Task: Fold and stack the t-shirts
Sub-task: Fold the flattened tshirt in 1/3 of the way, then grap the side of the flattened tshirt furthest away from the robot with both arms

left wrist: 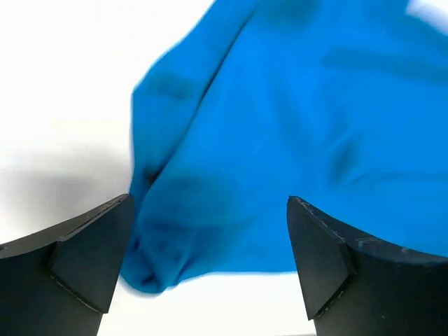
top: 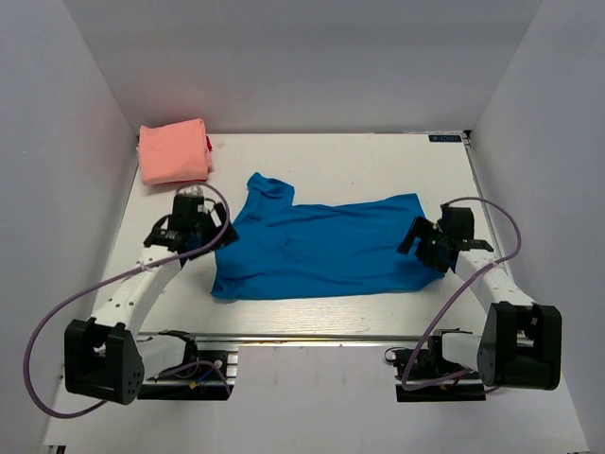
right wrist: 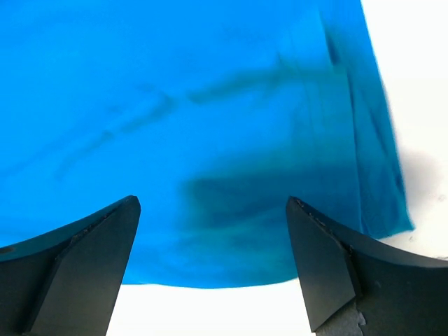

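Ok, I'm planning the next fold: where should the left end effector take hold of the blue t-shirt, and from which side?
Probably the left edge of the blue t-shirt, approached from the left over the table. The cloth lies flat, but that edge is rumpled into a rounded fold, which gives a lip to pinch, and the open left end effector faces it.

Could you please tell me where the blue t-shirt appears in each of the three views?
Top external: blue t-shirt spread across the middle of the white table.
Left wrist: blue t-shirt fills centre and upper right, bunched corner lower left.
Right wrist: blue t-shirt covers most of the frame.
Shared landmark: the white table bordering the cloth.
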You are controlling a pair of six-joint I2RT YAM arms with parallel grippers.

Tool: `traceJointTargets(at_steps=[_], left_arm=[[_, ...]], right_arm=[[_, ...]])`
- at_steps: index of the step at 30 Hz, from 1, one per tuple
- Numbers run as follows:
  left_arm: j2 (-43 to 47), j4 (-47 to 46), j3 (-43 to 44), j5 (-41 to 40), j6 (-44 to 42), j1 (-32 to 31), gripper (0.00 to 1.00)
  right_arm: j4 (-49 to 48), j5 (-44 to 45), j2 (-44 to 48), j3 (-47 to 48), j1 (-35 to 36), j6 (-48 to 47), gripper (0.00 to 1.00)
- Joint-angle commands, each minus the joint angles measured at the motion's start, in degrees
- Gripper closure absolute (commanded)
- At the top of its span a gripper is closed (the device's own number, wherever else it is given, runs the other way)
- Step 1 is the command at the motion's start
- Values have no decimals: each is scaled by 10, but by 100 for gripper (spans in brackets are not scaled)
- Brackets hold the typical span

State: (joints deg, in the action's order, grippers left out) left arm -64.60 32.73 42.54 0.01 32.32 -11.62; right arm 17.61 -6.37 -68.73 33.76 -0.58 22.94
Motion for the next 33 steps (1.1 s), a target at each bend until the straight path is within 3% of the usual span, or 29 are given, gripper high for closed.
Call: traceJointTargets(at_steps=[1,4,9,15,19,24,33], left_arm=[[-38,-44,82,-23,-29,1,0],[-119,-63,173,9,-89,1,0],[-340,-55,364,-20,-122,6,0],[-579,-22,606,-47,-223,-1,0],[-671,13,737,-58,-242,-1,0],[-708,-44,722,-6,-242,-1,0],[-702,-114,643,122,-237,-1,16]], right_arm=[[-3,-1,0,82,3,-23,10],[16,36,-39,154,3,-28,10],[22,58,-129,249,1,-26,10],[41,94,-247,372,1,-33,10],[67,109,-337,469,1,-44,10],[81,106,-445,551,1,-45,10],[100,129,-532,622,1,-38,10]])
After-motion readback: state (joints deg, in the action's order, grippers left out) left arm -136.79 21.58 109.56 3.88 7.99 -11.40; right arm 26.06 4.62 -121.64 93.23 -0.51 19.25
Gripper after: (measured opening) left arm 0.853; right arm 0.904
